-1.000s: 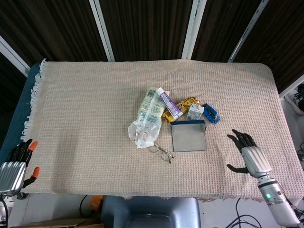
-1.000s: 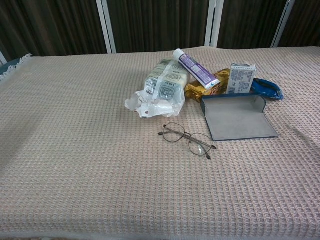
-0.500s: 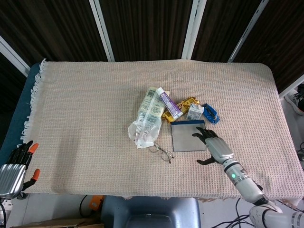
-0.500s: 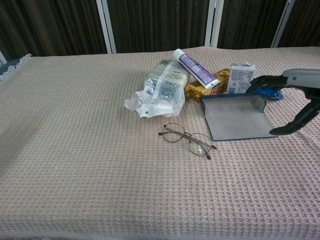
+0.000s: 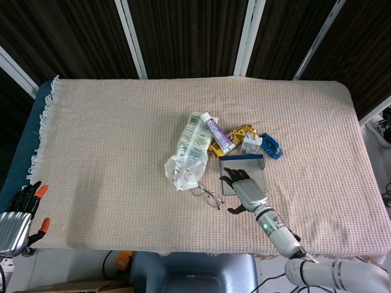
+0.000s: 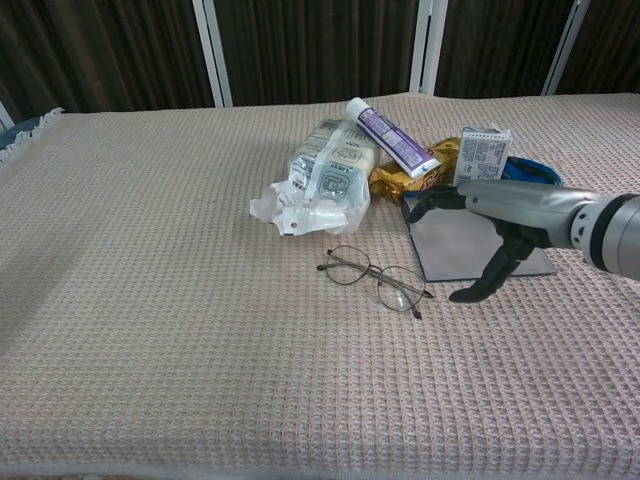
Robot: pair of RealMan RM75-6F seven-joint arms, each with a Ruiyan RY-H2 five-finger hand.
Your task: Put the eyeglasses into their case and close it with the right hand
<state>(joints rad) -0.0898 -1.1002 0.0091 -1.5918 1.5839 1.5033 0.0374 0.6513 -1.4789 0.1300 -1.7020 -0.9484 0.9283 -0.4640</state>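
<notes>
Reaching toward the eyeglasses (image 6: 375, 278) with the right hand (image 6: 490, 215).
Hand released, fingers apart, above the open case (image 6: 448, 252); eyeglasses lie on the cloth just left, long axis slanting away from it.

A beige waffle-weave cloth (image 5: 122, 152) is being shown. At its centre, a grey, blue-edged case (image 5: 259, 177) is lying; at 12 o'clock, a purple-and-white tube (image 5: 218, 133), gold wrappers (image 5: 240, 132) and a blue packet (image 5: 272, 146).
</notes>
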